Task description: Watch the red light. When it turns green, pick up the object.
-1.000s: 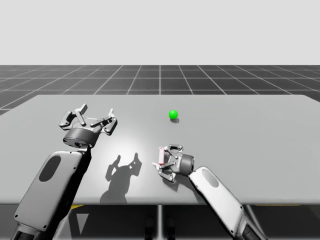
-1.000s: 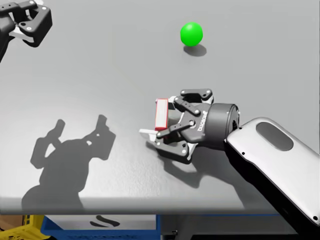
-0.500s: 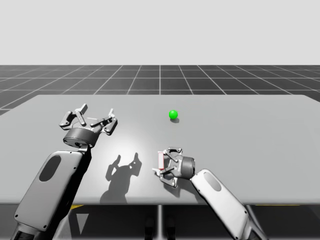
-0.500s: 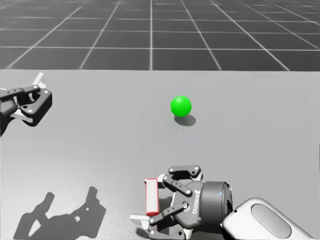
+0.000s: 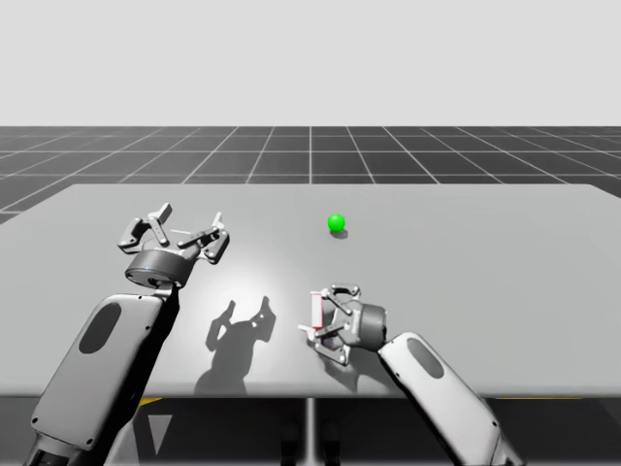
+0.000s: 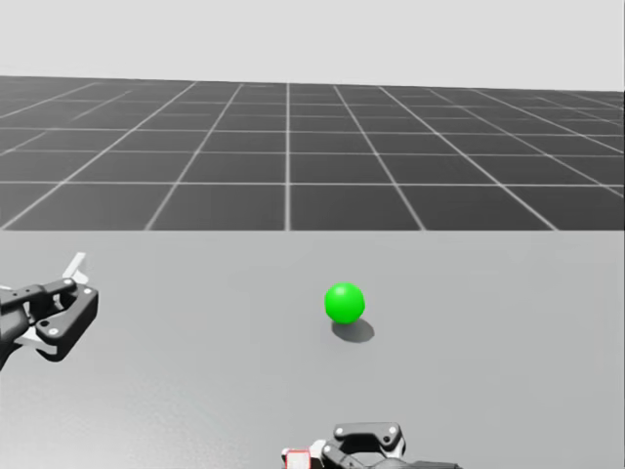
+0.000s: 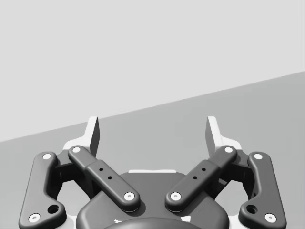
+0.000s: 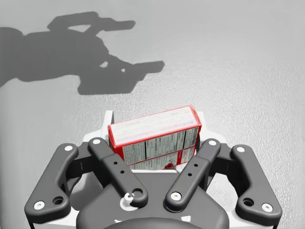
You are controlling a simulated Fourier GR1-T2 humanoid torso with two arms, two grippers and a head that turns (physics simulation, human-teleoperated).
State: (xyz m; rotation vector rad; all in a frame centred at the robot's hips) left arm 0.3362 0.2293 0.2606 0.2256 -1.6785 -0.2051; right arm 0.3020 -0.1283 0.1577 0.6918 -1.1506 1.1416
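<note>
Evidently the signal has been given: the light (image 6: 344, 302) is seen as a green ball resting on the tabletop (image 5: 505, 272), well ahead of the right gripper (image 5: 323, 323). A small red-and-white box (image 8: 153, 132) is held in that gripper, the two fingers being closed against opposite sides of it, with the box standing on edge and its printed face turned toward the wrist. Whether its lower edge has been lifted off the surface cannot be told; the gripper is seen low, with its shadow close under it.

The box is judged to be light, thin-walled cardboard: stiff enough to be carried, but liable to be dented if squeezed hard, and its glossy faces may be expected to slip a little. A hold across the narrow ends, as is had now, is judged to be the sound one, since a hold near a corner could let the box twist.

The left gripper (image 7: 152, 133) is held spread wide with nothing between its fingers, raised above the tabletop well to the left, and its shadow (image 5: 238, 328) is cast between the two arms.

The tabletop is plain grey, matt and faintly grained. Beyond its far edge a dark gridded floor (image 6: 293, 147) is seen running to a pale, blank horizon.
</note>
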